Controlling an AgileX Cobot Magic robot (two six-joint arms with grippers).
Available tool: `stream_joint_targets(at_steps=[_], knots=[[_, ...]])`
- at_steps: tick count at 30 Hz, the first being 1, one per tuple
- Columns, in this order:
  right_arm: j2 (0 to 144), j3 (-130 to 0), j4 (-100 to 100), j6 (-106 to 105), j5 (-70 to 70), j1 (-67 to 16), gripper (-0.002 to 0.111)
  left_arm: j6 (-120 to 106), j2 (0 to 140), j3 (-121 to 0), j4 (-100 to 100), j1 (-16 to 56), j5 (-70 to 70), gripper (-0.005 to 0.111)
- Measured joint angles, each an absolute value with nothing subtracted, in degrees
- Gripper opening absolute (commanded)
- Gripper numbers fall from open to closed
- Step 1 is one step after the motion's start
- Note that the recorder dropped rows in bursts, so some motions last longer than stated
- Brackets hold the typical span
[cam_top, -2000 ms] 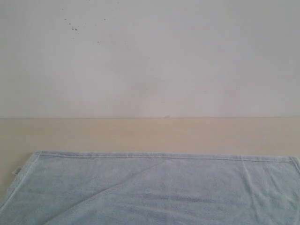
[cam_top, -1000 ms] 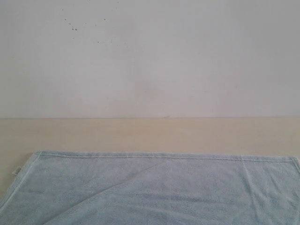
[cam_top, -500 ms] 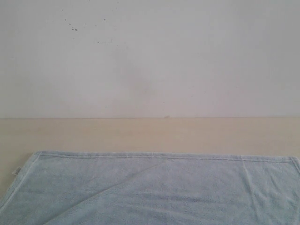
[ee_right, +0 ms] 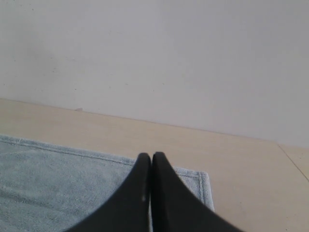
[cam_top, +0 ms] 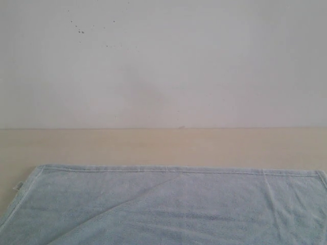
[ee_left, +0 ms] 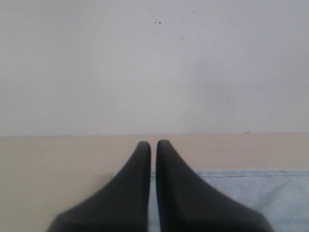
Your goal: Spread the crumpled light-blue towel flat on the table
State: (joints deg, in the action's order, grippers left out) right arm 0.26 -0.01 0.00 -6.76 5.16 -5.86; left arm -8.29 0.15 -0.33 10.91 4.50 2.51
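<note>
Both left hand [ee_left: 153, 144] and right hand [ee_right: 151, 155] closed, empty; towel [cam_top: 179, 206] lengthwise along wall [cam_top: 204, 61].

The plain white wall [cam_top: 214, 66] bears small dark specks [cam_top: 80, 31] high up.

A plain white wall [cam_top: 230, 61] fills the upper half of the exterior view, with a small scatter of dark specks [cam_top: 80, 31] near its upper left and a faint greyish smudge [cam_top: 145, 92] toward the middle.
</note>
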Motion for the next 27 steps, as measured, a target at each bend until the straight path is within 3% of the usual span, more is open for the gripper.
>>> stream_joint_targets(at_steps=[27], knots=[[0.26, -0.01, 0.00, -6.76, 5.16, -5.86, 0.000, -0.49, 0.15, -0.21, 8.01, 4.50, 4.16, 0.004]])
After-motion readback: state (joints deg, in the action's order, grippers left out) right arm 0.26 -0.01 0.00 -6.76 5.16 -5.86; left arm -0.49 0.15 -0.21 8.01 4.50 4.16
